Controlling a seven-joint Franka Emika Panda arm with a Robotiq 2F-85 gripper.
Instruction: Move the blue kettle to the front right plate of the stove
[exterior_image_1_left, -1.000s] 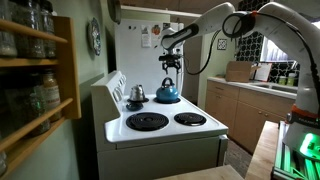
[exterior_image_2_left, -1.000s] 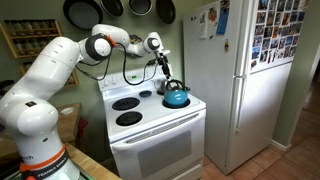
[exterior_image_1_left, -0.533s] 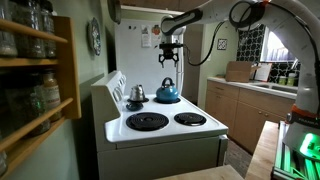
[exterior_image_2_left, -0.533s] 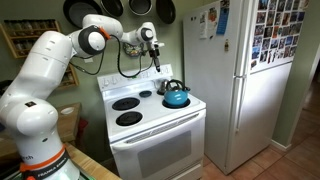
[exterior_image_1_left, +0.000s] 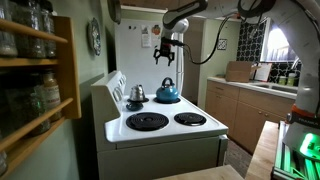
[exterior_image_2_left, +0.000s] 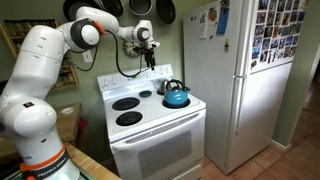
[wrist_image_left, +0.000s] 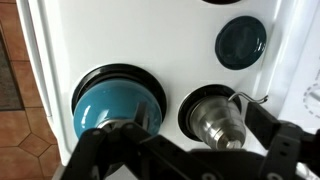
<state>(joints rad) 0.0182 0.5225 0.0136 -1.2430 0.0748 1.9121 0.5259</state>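
The blue kettle (exterior_image_1_left: 167, 94) stands on the front right burner of the white stove (exterior_image_1_left: 205, 131), beside a silver kettle (exterior_image_1_left: 136, 93). It shows in both exterior views (exterior_image_2_left: 176, 96) and from above in the wrist view (wrist_image_left: 112, 108), with the silver kettle (wrist_image_left: 218, 118) next to it. My gripper (exterior_image_1_left: 163, 53) hangs high above the back of the stove, well clear of both kettles, and it also shows in an exterior view (exterior_image_2_left: 147, 53). It is open and empty. In the wrist view its dark fingers (wrist_image_left: 190, 152) frame the bottom edge.
Two bare burners (exterior_image_1_left: 147, 121) (exterior_image_1_left: 190, 119) lie on the stove's left side. A white fridge (exterior_image_2_left: 235, 80) stands beside the stove. Pans (exterior_image_2_left: 140, 6) hang on the wall above. A wooden shelf with jars (exterior_image_1_left: 30, 70) and a kitchen counter (exterior_image_1_left: 240, 90) flank the stove.
My gripper has risen from just above the blue kettle's handle to high over the back of the stove. The kettle has stayed on its burner.
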